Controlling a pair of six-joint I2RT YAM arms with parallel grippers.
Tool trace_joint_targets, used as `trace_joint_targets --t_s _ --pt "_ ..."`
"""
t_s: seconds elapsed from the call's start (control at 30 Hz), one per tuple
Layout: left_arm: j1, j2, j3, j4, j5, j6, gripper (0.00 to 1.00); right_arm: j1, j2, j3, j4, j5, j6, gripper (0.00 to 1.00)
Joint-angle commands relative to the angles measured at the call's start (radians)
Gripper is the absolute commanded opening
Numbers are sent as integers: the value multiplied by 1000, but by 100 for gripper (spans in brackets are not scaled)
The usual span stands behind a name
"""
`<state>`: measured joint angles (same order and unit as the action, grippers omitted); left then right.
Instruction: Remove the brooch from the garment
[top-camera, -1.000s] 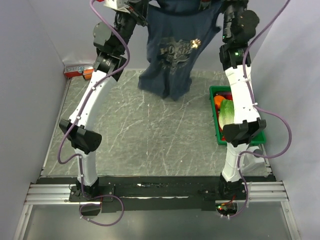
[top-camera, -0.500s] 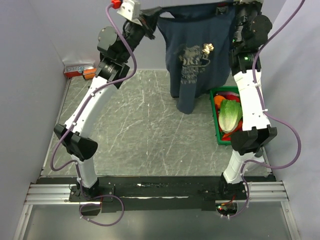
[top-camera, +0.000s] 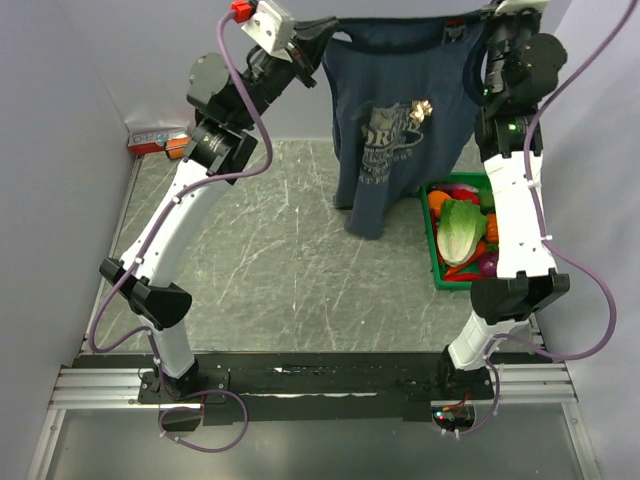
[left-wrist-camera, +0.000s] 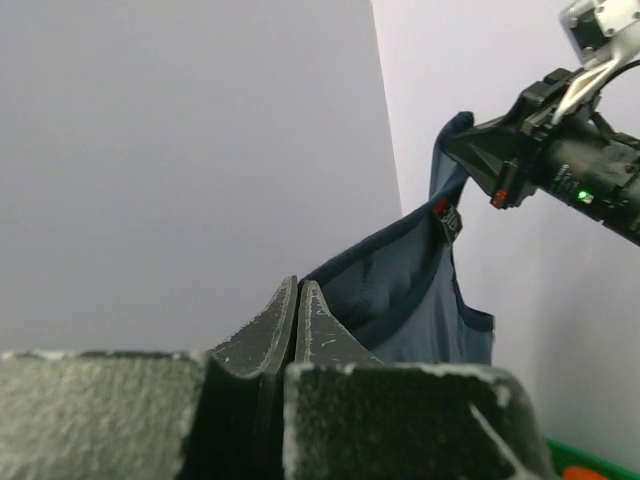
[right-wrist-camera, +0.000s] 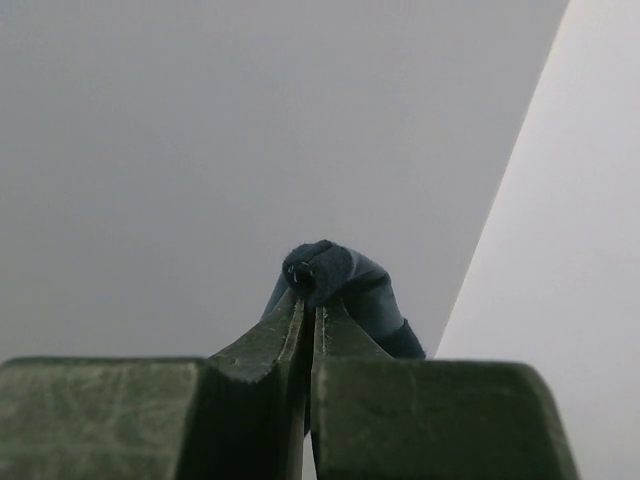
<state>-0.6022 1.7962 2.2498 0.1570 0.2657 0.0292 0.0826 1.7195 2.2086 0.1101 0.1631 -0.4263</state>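
The navy garment (top-camera: 400, 150) hangs in the air at the back of the scene, stretched by its shoulder straps between my two grippers. Its print faces the top camera. The small gold brooch (top-camera: 421, 108) is pinned on the chest, at the print's upper right. My left gripper (top-camera: 322, 30) is shut on the left strap, and my right gripper (top-camera: 486, 20) is shut on the right strap. In the left wrist view the closed gripper (left-wrist-camera: 297, 287) meets the garment (left-wrist-camera: 420, 310). In the right wrist view a bunched strap (right-wrist-camera: 340, 275) sticks out of the closed gripper (right-wrist-camera: 308, 300).
A green bin (top-camera: 429, 215) holding a lettuce (top-camera: 460, 228) and other toy produce stands on the table at the right, just under the garment's hem. A red-orange item (top-camera: 158, 142) lies at the back left corner. Grey walls close in the left and back sides.
Both arms have carried the garment to the right. It has stayed hanging spread out between the grippers, with the brooch moving right along with it.
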Motion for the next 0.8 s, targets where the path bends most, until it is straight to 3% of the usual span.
trace_joint_targets --t_s 0.0,0.17,0.3,0.5,0.77 --pt "-27 -78 97 93 1 118 1 -3 -72 121 91 1 9 0" --pt "-126 -124 91 151 -103 294 1 5 -119 151 86 -34 12 0" --pt "-183 -185 51 190 -180 554 1 13 -219 100 28 -100 32 0" --pt "-191 -311 -48 208 -223 871 1 71 -378 -110 26 -257 -55 0" --pt "-197 -465 -104 127 -212 925 1 210 -501 -185 -85 -315 9 0"
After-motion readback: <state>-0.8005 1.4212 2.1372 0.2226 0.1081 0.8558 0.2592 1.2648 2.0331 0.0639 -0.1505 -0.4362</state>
